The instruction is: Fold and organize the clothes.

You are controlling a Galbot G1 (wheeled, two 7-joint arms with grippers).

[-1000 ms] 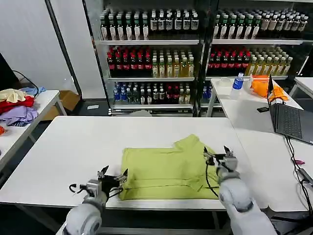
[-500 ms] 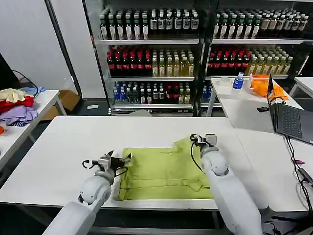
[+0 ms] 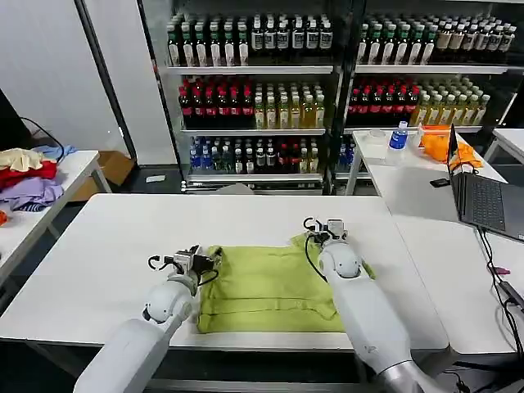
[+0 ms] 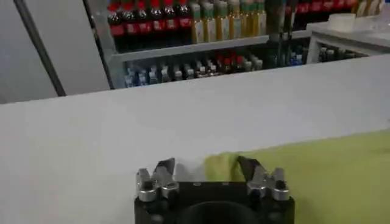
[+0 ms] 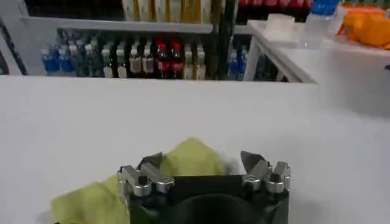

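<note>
Head view shows the shirt point(image 3: 270, 286) lying flat on the white tabletop point(image 3: 106, 246), near its front edge. Over the past second both arms have reached forward, away from the shirt's front edge, to its far edge. The left gripper point(image 3: 190, 262) now sits at the shirt's far left corner, fingers spread, with a bump of green cloth between them in the left wrist view point(image 4: 207, 173). The right gripper point(image 3: 324, 232) has moved to the raised fold at the far right corner, fingers likewise apart around cloth point(image 5: 201, 167). Neither has pinched yet; a grasp of both far corners looks imminent, probably to fold the shirt toward the robot.
</note>
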